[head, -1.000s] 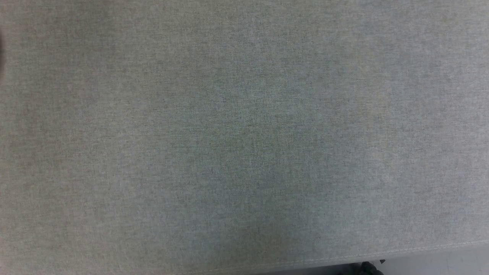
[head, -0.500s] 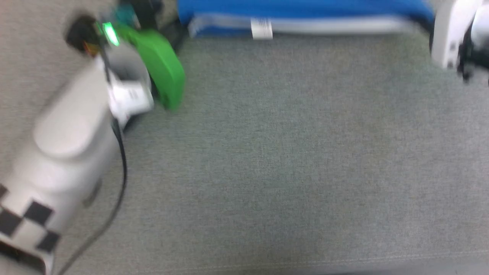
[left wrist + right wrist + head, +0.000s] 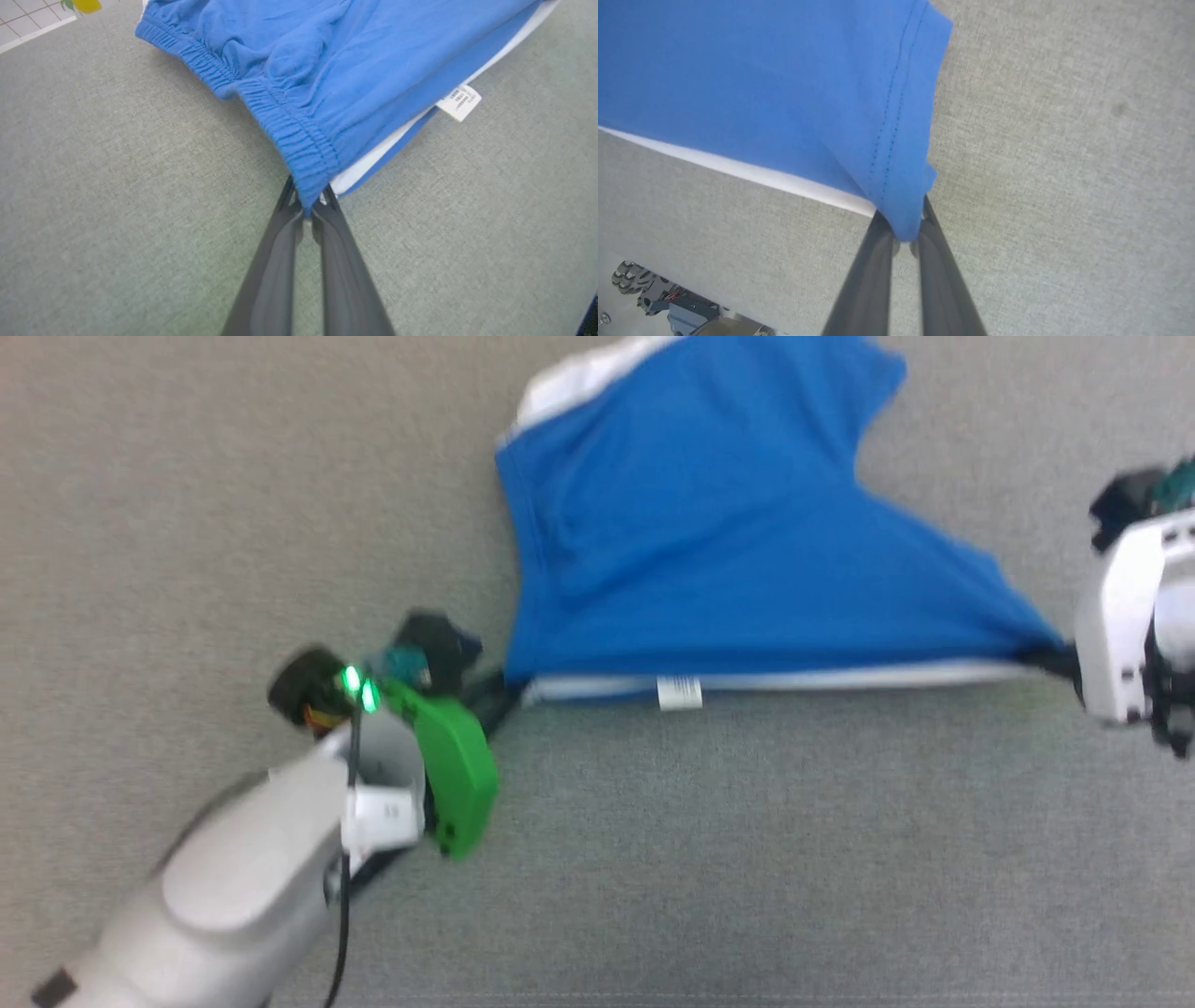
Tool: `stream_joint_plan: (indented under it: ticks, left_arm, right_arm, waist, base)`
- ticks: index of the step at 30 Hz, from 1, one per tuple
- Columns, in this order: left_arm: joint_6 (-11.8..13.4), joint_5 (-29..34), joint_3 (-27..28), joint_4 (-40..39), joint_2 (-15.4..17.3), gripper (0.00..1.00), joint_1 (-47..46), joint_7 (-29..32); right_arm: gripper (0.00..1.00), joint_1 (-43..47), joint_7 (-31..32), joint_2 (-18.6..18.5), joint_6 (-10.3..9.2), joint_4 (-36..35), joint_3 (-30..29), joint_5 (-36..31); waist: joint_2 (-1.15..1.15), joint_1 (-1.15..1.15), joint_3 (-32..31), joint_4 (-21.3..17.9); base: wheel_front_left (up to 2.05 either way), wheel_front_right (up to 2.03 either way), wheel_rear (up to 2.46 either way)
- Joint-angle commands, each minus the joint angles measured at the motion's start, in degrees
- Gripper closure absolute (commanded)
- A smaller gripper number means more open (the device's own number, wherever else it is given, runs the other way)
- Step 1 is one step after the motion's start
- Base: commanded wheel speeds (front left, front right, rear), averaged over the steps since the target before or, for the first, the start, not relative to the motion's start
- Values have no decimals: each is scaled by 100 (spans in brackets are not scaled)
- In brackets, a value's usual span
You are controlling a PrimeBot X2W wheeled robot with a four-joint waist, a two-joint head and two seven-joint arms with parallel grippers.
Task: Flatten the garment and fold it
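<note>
The garment [image 3: 709, 541], bright blue shorts with a white stripe along the near edge and a small white tag [image 3: 679, 693], lies on the grey cloth surface, pulled taut between both grippers. My left gripper [image 3: 499, 695] is shut on the corner at the elastic waistband; in the left wrist view my left gripper [image 3: 306, 210] pinches the gathered band of the garment [image 3: 336, 65]. My right gripper [image 3: 1050, 658] is shut on the opposite corner; in the right wrist view my right gripper [image 3: 906, 235] clamps the stitched hem of the garment [image 3: 752, 79].
Grey woven cloth surface [image 3: 747, 859] spreads all round the shorts. A tiled floor [image 3: 28, 18] shows past its far edge in the left wrist view. Part of the robot's base [image 3: 658, 298] shows below the surface's edge in the right wrist view.
The head camera has moved: a second ago it showed bare grey surface, then the garment at the top edge; now the shorts and both arms sit lower in the view.
</note>
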Motion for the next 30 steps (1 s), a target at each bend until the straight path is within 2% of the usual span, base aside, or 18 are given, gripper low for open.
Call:
stream_joint_plan:
  ticks: [1, 7, 15, 18, 22, 30]
  left_arm:
    - [62, -94, -23, -47, 182, 100, 240, 49]
    - [226, -261, -274, -555, 321, 100, 1014, 115]
    - [666, -419, -513, -1257, 410, 100, 1936, 88]
    - [846, -478, -547, -1488, 449, 100, 2190, 82]
    - [965, -525, -540, -1727, 500, 100, 2319, 79]
    - [1063, -471, -356, -2078, 546, 100, 1998, 149]
  right_arm:
    - [100, 277, 54, -158, -13, -61, -64, -46]
    - [100, 1266, 60, -294, -13, -638, -425, -59]
    - [100, 2891, -156, -398, -13, -1490, -1159, -247]
    - [100, 3475, -180, -295, -13, -1791, -1567, -339]
    - [100, 3949, -224, -119, -13, -2217, -2025, -519]
    - [100, 3887, -51, 308, -13, -2858, -2699, -594]
  waist:
    - [0, 1, -430, 142]
    - [0, 1, -889, 196]
    - [0, 1, -1256, 208]
    - [0, 1, -1309, 196]
    - [0, 1, -1331, 188]
    - [0, 1, -1246, 233]
  base:
    - [0, 0, 0]
    - [0, 0, 0]
    - [0, 0, 0]
    - [0, 0, 0]
    - [0, 0, 0]
    - [0, 0, 0]
